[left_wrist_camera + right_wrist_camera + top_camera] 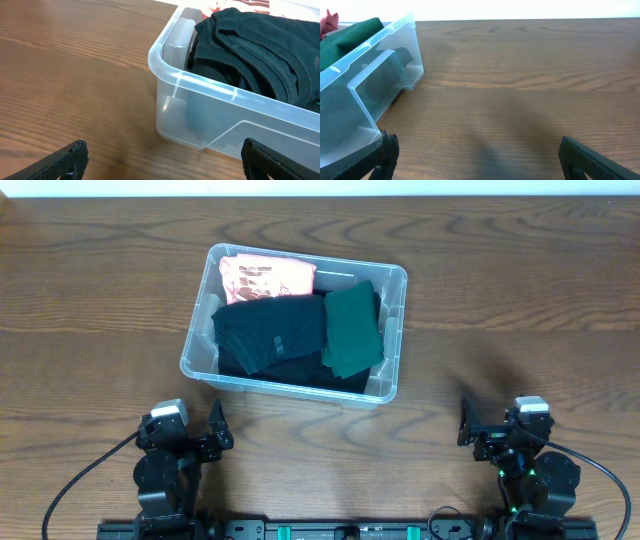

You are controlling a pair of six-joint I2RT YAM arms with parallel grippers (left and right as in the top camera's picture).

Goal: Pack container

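Note:
The clear plastic container [199, 350] stands on the wooden table, a little left of centre. It holds a folded black garment [270, 335], a dark green garment [352, 330] and a pink patterned garment [265, 278]. The container [210, 95] and the black garment [255, 50] also show in the left wrist view. The right wrist view shows the container's corner [365, 95] and the green garment [350, 32]. My left gripper [197, 435] [162, 160] is open and empty, near the front edge, short of the container. My right gripper [490, 428] [477, 157] is open and empty at the front right.
Bare wooden table surface [500, 310] lies to the right of the container and behind it. The arm bases and a rail [340, 530] sit along the front edge.

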